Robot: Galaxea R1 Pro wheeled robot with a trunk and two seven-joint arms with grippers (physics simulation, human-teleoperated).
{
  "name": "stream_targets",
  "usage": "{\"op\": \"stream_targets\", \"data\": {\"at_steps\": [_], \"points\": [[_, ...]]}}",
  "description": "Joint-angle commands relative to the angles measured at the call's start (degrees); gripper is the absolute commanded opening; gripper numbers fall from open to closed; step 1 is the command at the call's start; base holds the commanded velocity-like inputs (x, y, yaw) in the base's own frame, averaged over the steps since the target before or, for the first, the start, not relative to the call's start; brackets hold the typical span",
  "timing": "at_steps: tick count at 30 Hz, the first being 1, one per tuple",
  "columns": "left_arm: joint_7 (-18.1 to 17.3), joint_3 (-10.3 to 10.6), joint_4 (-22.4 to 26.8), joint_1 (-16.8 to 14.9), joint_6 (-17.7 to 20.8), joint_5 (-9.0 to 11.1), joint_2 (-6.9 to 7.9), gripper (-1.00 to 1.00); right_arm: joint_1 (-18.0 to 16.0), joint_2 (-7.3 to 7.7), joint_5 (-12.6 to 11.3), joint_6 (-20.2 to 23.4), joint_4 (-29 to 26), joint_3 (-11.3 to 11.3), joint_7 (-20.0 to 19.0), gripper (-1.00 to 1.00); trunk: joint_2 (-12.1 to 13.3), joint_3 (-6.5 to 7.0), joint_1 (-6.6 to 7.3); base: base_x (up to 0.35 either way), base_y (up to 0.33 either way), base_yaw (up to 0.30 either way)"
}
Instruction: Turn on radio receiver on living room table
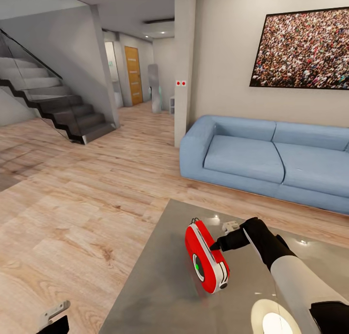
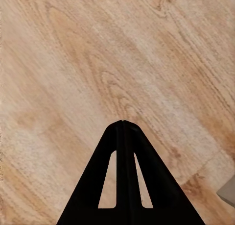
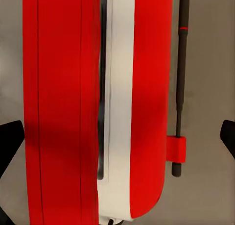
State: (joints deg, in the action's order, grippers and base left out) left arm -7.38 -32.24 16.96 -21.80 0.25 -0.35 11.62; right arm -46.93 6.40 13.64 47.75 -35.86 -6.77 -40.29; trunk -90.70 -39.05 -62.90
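Note:
The red radio receiver stands upright on the glossy grey table. Its face, with a round dial showing a green centre, is turned toward the table's near left. My right gripper reaches in from the right and is at the radio's back side. In the right wrist view the radio is very close, with its white band and dark antenna. The right gripper is open, one dark fingertip showing at each side edge of that view. My left gripper is shut on nothing over the wooden floor.
A round white object sits on the table near my right forearm. A blue sofa stands beyond the table. Stairs and a pillar stand farther off, with open wooden floor on the left.

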Motion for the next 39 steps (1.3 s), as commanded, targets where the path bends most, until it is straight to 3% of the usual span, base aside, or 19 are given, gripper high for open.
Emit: {"op": "stream_targets", "data": {"at_steps": [1, 25, 39], "points": [[0.0, 0.0, 0.0, 0.0, 0.0, -0.1, 0.14, -1.00, 0.0, -0.02, 0.1, 0.0, 0.0, 0.0, 0.0, 1.00, 0.4, 0.18, 0.22, 0.000, 0.000, 0.000], [0.0, 0.4, -0.1, 0.0, 0.0, -0.3, 0.28, -1.00, 0.0, 0.01, 0.2, 0.0, 0.0, 0.0, 0.0, 1.00, 10.0, 4.49, 5.49, -0.004, -0.002, 0.000], [0.1, 0.4, -0.1, 0.0, 0.0, -0.3, 0.24, -1.00, 0.0, -0.02, 0.2, 0.0, 0.0, 0.0, 0.0, 1.00, 15.6, 7.00, 8.57, -0.269, -0.133, 0.000]]}}
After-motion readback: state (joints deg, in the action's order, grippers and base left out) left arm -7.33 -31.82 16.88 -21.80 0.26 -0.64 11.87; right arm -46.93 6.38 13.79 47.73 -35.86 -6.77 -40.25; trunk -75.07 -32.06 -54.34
